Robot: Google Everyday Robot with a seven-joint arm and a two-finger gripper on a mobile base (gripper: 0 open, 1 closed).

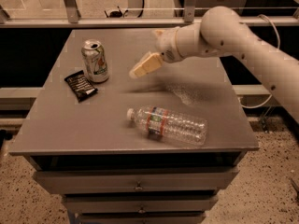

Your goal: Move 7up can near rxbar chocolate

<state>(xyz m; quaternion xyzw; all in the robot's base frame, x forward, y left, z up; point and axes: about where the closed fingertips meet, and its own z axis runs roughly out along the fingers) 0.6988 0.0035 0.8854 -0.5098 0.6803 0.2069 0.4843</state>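
The 7up can (95, 61) stands upright at the left of the grey table (65, 129), silver with green and red markings and its tab top open. The rxbar chocolate (81, 85), a flat black wrapper with white text, lies just left and in front of the can, almost touching it. My gripper (142, 67) hangs above the table's middle, to the right of the can and apart from it, holding nothing. The white arm (219, 31) reaches in from the right.
A clear plastic water bottle (168, 124) lies on its side near the table's front, cap toward the left. Drawers (138, 183) sit below the tabletop. A metal rail (93, 21) runs behind the table's far edge.
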